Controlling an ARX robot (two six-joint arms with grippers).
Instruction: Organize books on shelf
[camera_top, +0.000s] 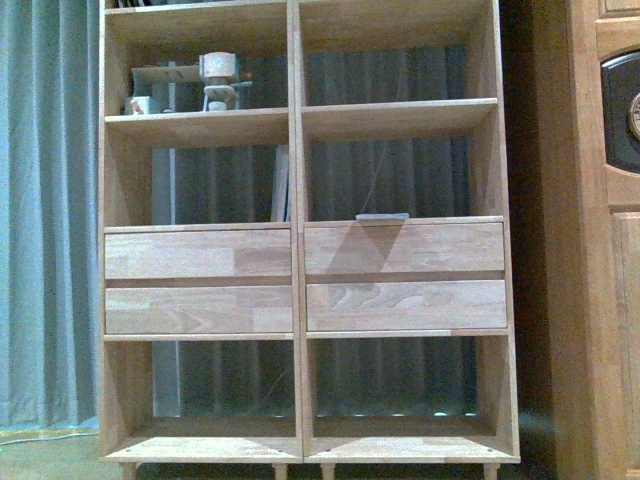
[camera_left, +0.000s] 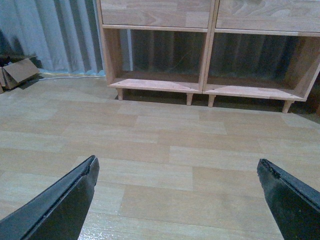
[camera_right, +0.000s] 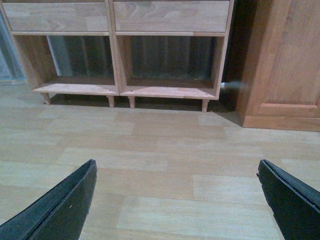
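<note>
The light-wood shelf (camera_top: 297, 120) fills the front view, with open compartments and four drawer fronts (camera_top: 198, 253). A thin pale book (camera_top: 283, 183) stands upright against the central divider in the left middle compartment. A flat greyish book (camera_top: 382, 215) lies at the front of the right middle compartment; its colour is unclear. Neither arm shows in the front view. My left gripper (camera_left: 177, 162) is open and empty over the floor, facing the shelf's bottom compartments (camera_left: 202, 60). My right gripper (camera_right: 177, 164) is open and empty, also facing the shelf's bottom (camera_right: 117, 60).
A wooden toy (camera_top: 220, 80), a flat item (camera_top: 160, 75) and a small cup (camera_top: 140, 105) sit in an upper left compartment. A darker cabinet (camera_top: 600, 250) stands right of the shelf (camera_right: 280, 65). A curtain (camera_top: 50, 200) hangs left. A cardboard box (camera_left: 17, 72) lies on the floor.
</note>
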